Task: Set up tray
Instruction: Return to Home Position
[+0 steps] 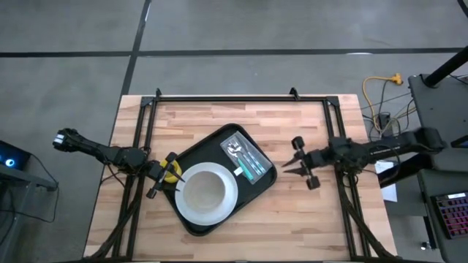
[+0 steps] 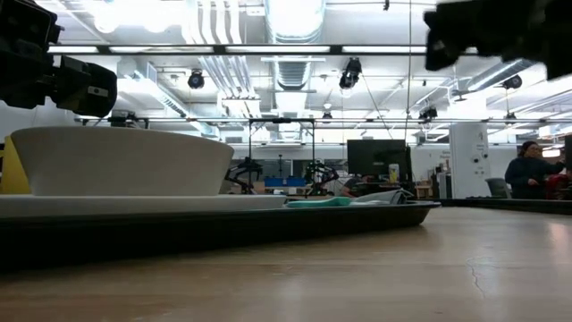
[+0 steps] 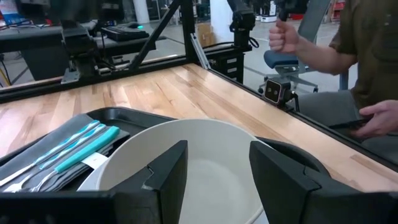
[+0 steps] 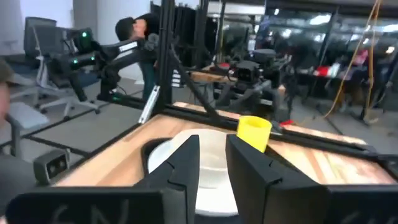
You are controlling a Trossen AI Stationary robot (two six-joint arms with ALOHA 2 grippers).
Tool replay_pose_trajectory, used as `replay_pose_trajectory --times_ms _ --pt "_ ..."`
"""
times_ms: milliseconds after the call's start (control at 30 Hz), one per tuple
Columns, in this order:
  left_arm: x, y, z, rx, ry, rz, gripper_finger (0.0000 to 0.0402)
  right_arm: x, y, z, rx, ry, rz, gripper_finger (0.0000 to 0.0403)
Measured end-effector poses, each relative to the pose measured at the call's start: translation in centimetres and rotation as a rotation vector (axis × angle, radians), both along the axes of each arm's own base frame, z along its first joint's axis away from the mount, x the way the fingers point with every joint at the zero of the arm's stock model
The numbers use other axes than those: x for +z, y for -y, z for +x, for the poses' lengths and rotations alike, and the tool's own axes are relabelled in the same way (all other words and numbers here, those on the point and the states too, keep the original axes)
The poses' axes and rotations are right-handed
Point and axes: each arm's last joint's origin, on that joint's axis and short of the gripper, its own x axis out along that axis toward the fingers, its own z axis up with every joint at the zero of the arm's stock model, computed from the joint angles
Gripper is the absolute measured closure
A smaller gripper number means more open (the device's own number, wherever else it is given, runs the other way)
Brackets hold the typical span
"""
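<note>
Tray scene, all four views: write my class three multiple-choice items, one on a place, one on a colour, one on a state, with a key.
1. Where does the white plate stand?
A) on the black tray
B) on bare wood beside it
C) on the floor

2. What colour are the cutlery handles on the gray napkin?
A) red
B) teal
C) yellow

3. How is the left tool?
A) shut on the plate
B) shut on the napkin
C) open, holding nothing

Key:
1 A, the high view shows the plate inside the tray's rim.
2 B, teal handles lie on the napkin.
3 C, the left wrist view shows its fingers apart with nothing between them.
</note>
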Motion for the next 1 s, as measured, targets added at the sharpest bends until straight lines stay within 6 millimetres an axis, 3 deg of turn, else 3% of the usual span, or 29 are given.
replay_pose_trajectory --times_ms 167,333,633,833,1000 --pt "0.0 0.0 0.0 0.000 0.000 0.000 0.0242 -2.5 0.2 -2.8 -0.023 0.163 -0.082 0.0323" --pt "0.0 0.0 0.0 0.000 0.000 0.000 0.0242 -3.1 0.6 -3.3 -0.098 0.094 -0.104 0.0317" --pt "0.0 0.0 0.0 0.000 0.000 0.000 0.0242 -5.7 1.1 -4.9 -0.208 -0.205 -0.125 0.0327" --pt "0.0 0.0 0.0 0.000 0.000 0.000 0.0242 -5.6 1.2 -5.9 -0.231 -0.204 -0.104 0.0334" --pt "0.0 0.0 0.0 0.000 -0.002 0.000 0.0242 -5.3 1.2 -6.1 -0.224 -0.146 -0.245 0.0331"
